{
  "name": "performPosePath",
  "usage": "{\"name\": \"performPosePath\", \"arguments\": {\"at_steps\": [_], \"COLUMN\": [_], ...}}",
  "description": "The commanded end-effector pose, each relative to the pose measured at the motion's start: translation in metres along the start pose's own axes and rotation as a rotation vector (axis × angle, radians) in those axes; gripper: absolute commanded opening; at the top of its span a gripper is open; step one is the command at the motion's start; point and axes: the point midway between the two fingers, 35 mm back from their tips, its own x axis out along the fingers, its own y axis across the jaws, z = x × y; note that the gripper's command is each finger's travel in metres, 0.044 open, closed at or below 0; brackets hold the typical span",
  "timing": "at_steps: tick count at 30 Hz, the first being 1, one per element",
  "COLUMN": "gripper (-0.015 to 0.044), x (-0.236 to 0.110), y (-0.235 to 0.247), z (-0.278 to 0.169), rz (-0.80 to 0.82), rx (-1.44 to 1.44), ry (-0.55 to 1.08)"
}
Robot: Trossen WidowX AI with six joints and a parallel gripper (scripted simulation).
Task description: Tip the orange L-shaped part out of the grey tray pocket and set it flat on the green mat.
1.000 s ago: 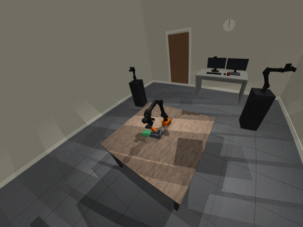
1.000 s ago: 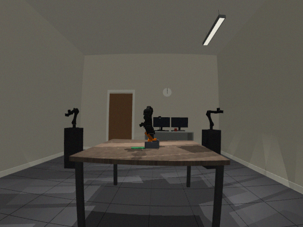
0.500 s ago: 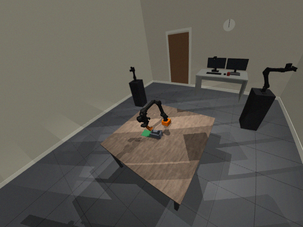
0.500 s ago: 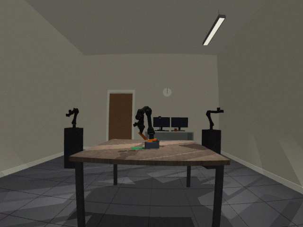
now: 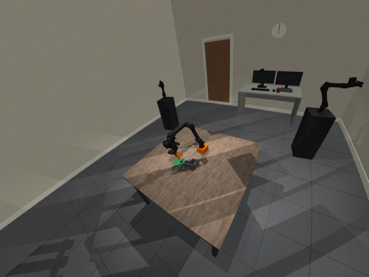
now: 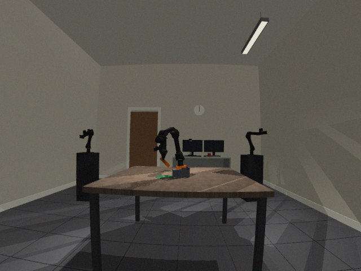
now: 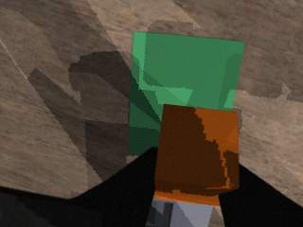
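My gripper (image 5: 172, 152) (image 6: 162, 156) (image 7: 188, 159) is shut on one end of the orange L-shaped part (image 5: 179, 155) (image 6: 164, 162) (image 7: 196, 151). The part hangs tilted in the air, clear of the table. In the wrist view it covers the near edge of the green mat (image 5: 177, 163) (image 6: 163, 176) (image 7: 189, 66), which lies flat on the table below. The grey tray (image 5: 190, 163) (image 6: 180, 172) stands right beside the mat, and a strip of it shows at the bottom of the wrist view (image 7: 182, 217). Its pocket holds no part.
The arm's orange base (image 5: 202, 149) stands on the wooden table (image 5: 208, 184) (image 6: 203, 183) just behind the tray. Two other arms on black pedestals, a desk with monitors and a door stand far off in the room.
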Motion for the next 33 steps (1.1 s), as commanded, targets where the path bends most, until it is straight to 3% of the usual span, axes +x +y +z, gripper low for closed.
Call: {"name": "performPosePath", "arguments": {"at_steps": [1, 33], "gripper": [0.0, 0.0], "x": [0.006, 0.057], "y": [0.0, 0.0], "z": [0.001, 0.001], "rz": [-0.008, -0.008], "rx": [-0.005, -0.005], "ry": [0.005, 0.005]}}
